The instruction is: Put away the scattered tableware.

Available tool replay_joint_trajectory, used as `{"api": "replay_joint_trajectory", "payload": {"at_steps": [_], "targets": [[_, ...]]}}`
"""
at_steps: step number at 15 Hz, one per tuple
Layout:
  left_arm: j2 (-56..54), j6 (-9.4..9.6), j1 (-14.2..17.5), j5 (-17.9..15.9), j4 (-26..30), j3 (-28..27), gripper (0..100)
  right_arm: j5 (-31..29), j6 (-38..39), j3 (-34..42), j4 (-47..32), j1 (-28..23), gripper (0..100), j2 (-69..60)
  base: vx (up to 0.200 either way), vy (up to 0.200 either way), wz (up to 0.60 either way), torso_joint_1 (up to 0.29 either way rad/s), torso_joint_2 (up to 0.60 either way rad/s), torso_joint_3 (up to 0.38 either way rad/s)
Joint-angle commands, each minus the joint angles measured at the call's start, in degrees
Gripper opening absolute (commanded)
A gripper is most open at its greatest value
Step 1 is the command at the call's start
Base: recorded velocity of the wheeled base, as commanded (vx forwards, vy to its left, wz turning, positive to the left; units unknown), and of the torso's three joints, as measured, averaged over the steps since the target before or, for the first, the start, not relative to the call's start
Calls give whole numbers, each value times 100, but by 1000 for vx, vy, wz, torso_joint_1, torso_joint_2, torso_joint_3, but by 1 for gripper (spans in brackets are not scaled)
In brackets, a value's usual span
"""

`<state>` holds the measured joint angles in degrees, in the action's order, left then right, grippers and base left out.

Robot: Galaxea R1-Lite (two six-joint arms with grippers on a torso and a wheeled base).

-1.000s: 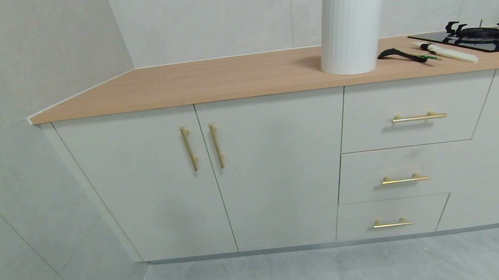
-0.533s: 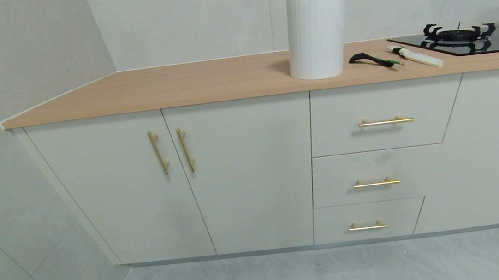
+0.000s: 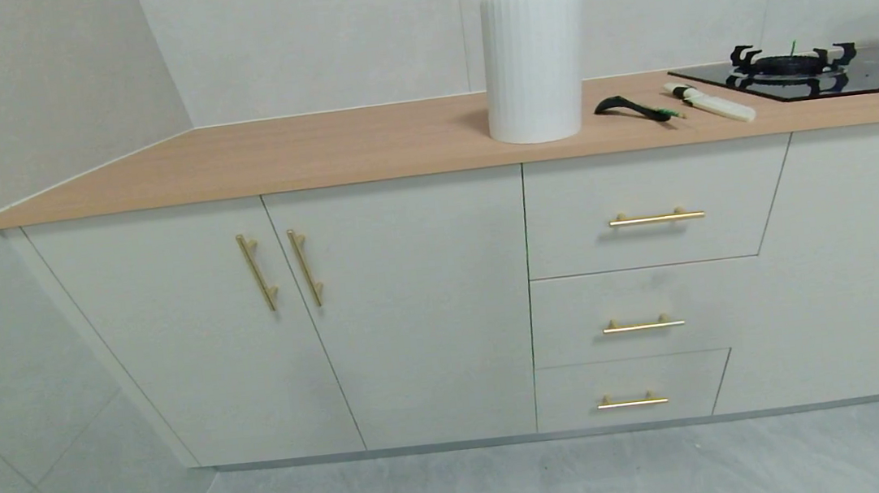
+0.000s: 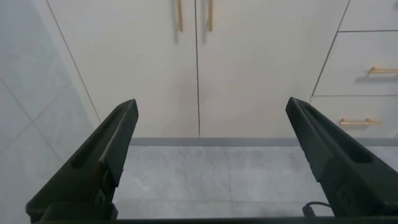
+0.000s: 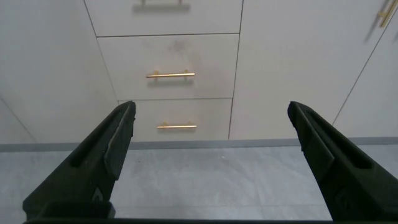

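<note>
Head view: the counter [image 3: 299, 151] runs well above both pairs of fingers, its front edge over closed doors [image 3: 413, 306] and drawers [image 3: 649, 298]. The left gripper [image 4: 211, 106], spread wide, frames the doors low near the floor [image 4: 211, 174]; the right gripper [image 5: 210, 107], equally wide, frames the lower drawers. High beyond them a white holder [image 3: 535, 65] stands near the edge, open counter on one side, a white utensil [image 3: 710, 101] and a black utensil [image 3: 633, 107] just beside it on the other.

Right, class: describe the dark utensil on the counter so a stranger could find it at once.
Find the long wooden counter and the tall white ribbed cylinder standing on it. Between that cylinder and the stove lie two small utensils. Yours is the curved black utensil nearest the cylinder; the other utensil is straight and cream-coloured.
</note>
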<state>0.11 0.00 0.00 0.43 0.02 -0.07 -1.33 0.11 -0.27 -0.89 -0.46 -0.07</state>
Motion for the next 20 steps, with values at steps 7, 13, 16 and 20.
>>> {"api": "replay_joint_trajectory", "payload": {"at_steps": [7,13,16,20], "targets": [[-2,0,0,1,-2,-1,100,1,-2,0,1,2,100,7,200,0,0,3,0,1],[-2,0,0,1,-2,-1,100,1,-29,9,1,2,100,7,0,0,0,0,0,0],[-2,0,0,1,-2,-1,100,19,-64,9,1,2,100,7,0,0,0,0,0,0],[-2,0,0,1,-2,-1,100,54,7,-711,1,20,100,122,0,0,0,0,0,0]]}}
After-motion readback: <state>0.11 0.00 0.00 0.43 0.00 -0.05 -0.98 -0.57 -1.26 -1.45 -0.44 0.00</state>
